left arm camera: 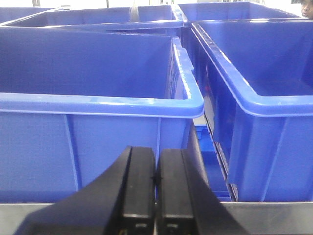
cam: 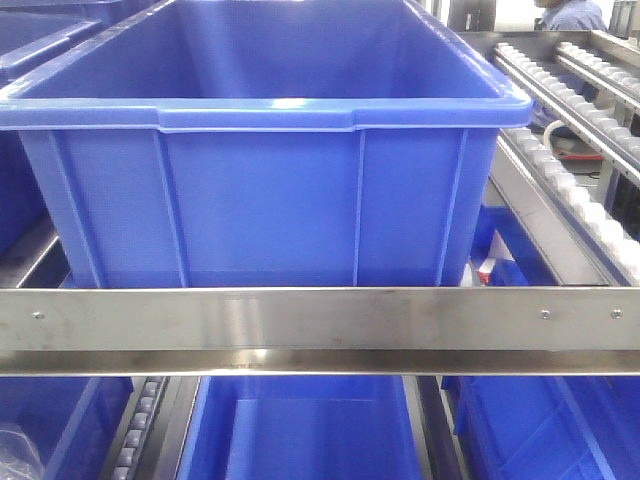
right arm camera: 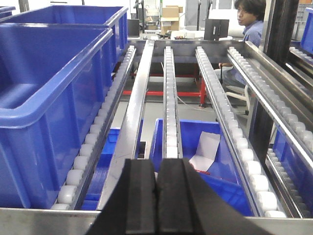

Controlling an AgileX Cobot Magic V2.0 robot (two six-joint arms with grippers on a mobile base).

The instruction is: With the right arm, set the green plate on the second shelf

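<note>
The green plate is out of view in all three views. My left gripper [left arm camera: 156,161] is shut with nothing between its black fingers, and it faces the wall of a blue bin [left arm camera: 93,103] on the rack. My right gripper [right arm camera: 156,169] is shut too and holds nothing. It hangs over the steel front rail [right arm camera: 44,220] of a shelf of roller tracks [right arm camera: 171,98], to the right of a blue bin [right arm camera: 44,98]. Neither gripper shows in the front view.
A large blue bin [cam: 265,150] fills the front view above a steel crossbar [cam: 320,325], with more blue bins [cam: 300,430] on the shelf below. A lower bin holds white paper [right arm camera: 206,152]. A person in blue [right arm camera: 249,24] sits behind the rack.
</note>
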